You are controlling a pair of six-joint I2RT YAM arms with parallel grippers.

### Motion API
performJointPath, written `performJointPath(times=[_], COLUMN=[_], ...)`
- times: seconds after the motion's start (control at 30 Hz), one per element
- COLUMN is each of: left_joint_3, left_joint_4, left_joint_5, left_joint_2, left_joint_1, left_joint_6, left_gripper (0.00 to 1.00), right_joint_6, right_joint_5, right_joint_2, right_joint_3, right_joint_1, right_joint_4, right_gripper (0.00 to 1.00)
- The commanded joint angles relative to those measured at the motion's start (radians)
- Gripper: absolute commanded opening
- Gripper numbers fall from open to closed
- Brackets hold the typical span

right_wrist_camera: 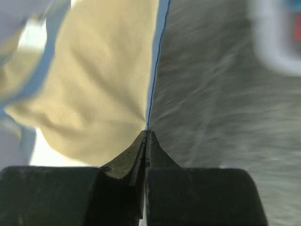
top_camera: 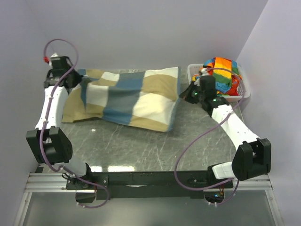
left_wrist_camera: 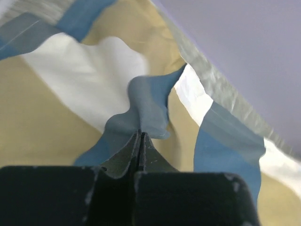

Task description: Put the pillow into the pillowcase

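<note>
While clamping pillowcase (top_camera: 122, 96) in left gripper (left_wrist_camera: 140, 135) and right gripper (right_wrist_camera: 146, 134), could lose thin hem (right_wrist_camera: 155, 70) if tugged

White basket (top_camera: 191, 71) at far right, rainbow-striped cloth (top_camera: 225, 70) inside, grey marbled table (top_camera: 141, 146)

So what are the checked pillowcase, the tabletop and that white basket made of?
The pillowcase looks like soft matte cloth: it ripples and folds. The table seems polished grey stone or stone-look laminate: pale veins, glare near the front. The basket is probably white plastic, with slotted walls, though small to judge.
</note>
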Motion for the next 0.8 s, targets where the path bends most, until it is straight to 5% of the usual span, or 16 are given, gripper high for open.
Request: performJointPath(times=[0.0,0.27,0.77], left_joint_3=[-0.057,-0.265,-0.171], left_joint_4=[0.048,0.131,0.071], left_joint_5=[-0.08,-0.038,0.014], left_joint_2=[0.015,0.01,-0.065], left_joint_1=[-0.153,-0.153,-0.263], left_joint_6=[0.024,-0.045,-0.007], left_gripper=[0.01,0.01,0.01], right_joint_6=[-0.023,-0.013,-0.074], right_joint_5=[0.035,0.044,0.134], right_joint_2=[0.006,0.071,0.166], right_joint_3=[0.021,-0.071,-0.026], right_joint_1=[-0.142,-0.065,0.0], right_joint_4=[0.014,0.059,-0.029], right_gripper=[0.0,0.0,0.0])
